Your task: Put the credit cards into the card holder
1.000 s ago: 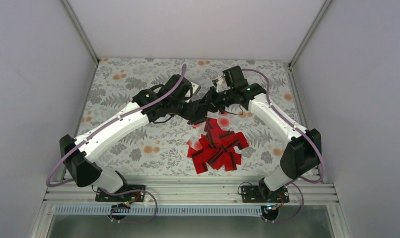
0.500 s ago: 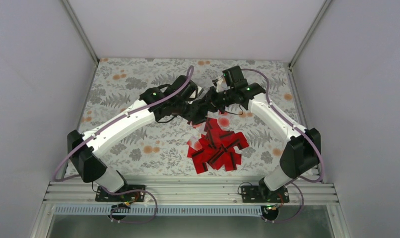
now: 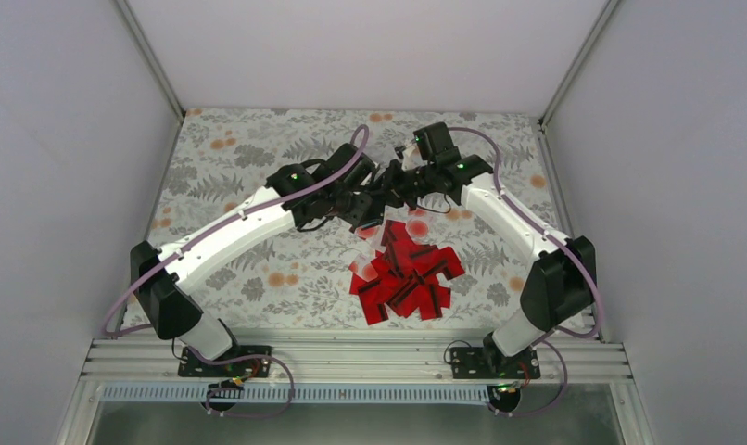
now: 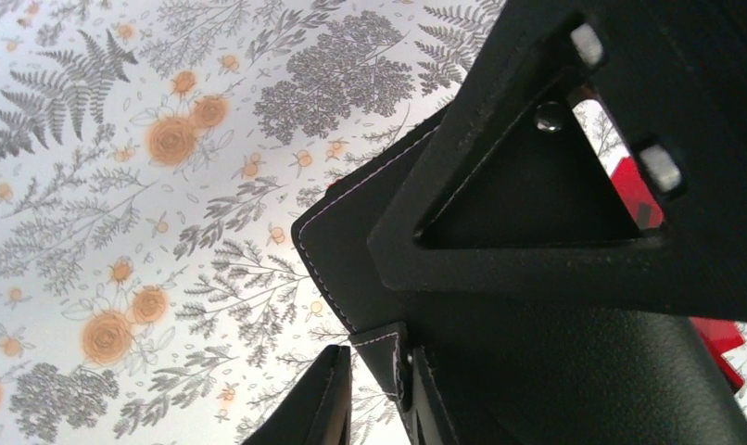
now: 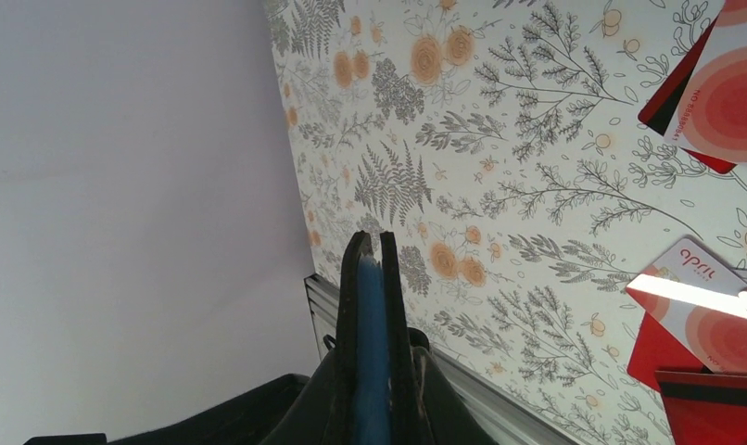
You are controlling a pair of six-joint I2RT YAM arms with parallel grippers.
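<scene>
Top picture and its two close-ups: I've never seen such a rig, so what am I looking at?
Two white robot arms, the left arm and the right arm, are bolted at the near edge; the top picture looks down on them. Each close-up comes from a camera on a wrist. Red credit cards lie piled on a floral cloth. The right gripper is shut on the black card holder, on its blue inner panel. The left gripper has a finger against the holder's black outside; whether it grips is unclear.

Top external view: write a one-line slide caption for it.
Left hand and right hand meet at a black card holder beyond a heap of red cards on flowered cloth.
</scene>
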